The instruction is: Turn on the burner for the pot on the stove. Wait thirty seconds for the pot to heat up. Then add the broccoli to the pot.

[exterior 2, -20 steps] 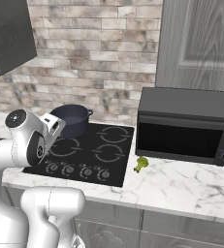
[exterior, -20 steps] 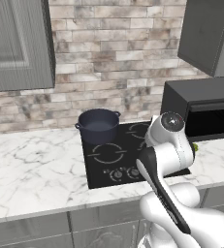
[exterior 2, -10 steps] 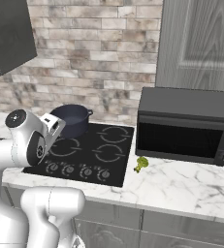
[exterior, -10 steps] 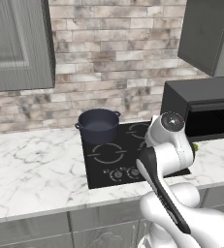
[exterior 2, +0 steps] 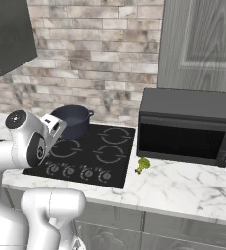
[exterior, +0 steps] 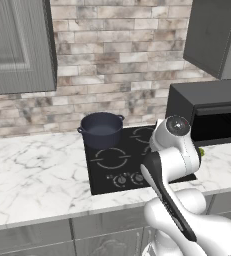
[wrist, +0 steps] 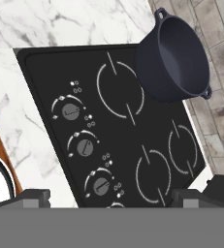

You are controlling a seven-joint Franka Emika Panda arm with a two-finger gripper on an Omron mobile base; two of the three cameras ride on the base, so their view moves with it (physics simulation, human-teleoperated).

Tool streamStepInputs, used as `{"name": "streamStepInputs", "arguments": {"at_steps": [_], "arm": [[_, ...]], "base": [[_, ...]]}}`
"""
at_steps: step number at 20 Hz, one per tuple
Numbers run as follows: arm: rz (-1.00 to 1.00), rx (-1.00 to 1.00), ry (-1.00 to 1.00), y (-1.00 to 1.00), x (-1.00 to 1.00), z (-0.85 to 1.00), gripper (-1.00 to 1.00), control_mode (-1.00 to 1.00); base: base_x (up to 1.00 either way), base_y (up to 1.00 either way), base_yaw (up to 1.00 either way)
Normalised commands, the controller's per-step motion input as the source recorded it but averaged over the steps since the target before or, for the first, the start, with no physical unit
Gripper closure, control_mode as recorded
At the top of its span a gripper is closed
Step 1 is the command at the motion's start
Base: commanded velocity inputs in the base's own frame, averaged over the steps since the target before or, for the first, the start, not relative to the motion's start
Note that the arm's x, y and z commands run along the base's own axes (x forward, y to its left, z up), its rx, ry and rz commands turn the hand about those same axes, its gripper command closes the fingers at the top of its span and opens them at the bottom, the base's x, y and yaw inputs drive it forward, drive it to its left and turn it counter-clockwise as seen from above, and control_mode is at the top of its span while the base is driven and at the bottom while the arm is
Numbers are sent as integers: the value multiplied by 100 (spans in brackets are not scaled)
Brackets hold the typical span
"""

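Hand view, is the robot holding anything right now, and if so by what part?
Nothing is held. The two dark fingers rise apart over the flat black glass stove with only cooktop between them. The small green broccoli floret lies on the white marble counter.

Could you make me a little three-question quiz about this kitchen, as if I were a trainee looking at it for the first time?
1. True or false: the round dark blue-grey cooking pot stands on a back ring of the flat black glass cooktop, on the side away from the microwave.
2. Where does the small green broccoli floret lie?
A. inside the pot
B. on the white marble counter, in front of the black microwave
C. on a front ring of the cooktop
3. Fill in: the row of small round knobs runs along the cooktop's ____ edge.

Key: 1 true; 2 B; 3 front.
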Motion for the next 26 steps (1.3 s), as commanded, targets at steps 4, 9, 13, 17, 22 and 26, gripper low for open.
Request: {"name": "streamStepInputs", "arguments": {"at_steps": [4,9,13,17,22,26], "arm": [[0,0,0,0,0,0,-100,-100],[0,0,0,0,0,0,-100,-100],[0,0,0,0,0,0,-100,-100],[0,0,0,0,0,0,-100,-100],[0,0,0,0,0,0,-100,-100],[0,0,0,0,0,0,-100,-100]], "base": [[0,0,0],[0,0,0],[0,0,0],[0,0,0],[0,0,0],[0,0,0]]}}
